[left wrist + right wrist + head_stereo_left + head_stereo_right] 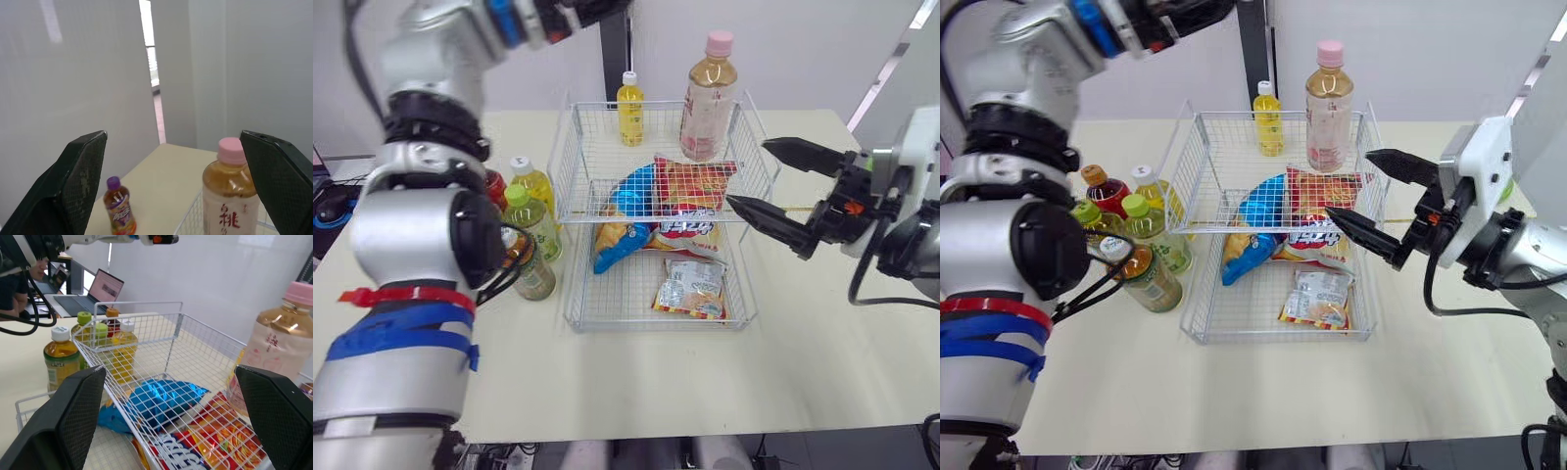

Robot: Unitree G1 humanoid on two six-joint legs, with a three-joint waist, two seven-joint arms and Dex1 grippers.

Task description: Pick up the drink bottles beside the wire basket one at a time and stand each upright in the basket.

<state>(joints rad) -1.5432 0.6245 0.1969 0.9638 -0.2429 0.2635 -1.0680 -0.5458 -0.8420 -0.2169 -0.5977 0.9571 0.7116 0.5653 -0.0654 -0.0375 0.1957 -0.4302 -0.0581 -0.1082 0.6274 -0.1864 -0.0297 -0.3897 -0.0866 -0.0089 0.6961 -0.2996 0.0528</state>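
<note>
**Right gripper spread at the basket's right wall; loose bottles stand on its left**

The right gripper [748,172] hovers with its fingers apart just beside the right wall of the wire basket [1273,338]. The cluster of drink bottles [1136,240] stands on the surface [803,343] against the basket's opposite, left wall, so the whole basket lies between them and this gripper.

The left gripper [172,134] is raised high, fingers wide apart.

Two bottles already stand upright at the back of the basket: a yellow bottle [629,113] and a pink-capped bottle [709,98], with bare mesh between them. The snack bags [690,186] fill the middle. The surface is bare in front of the basket.

The pink-capped bottle's label shows "桃" (the other print is too small to read).
</note>
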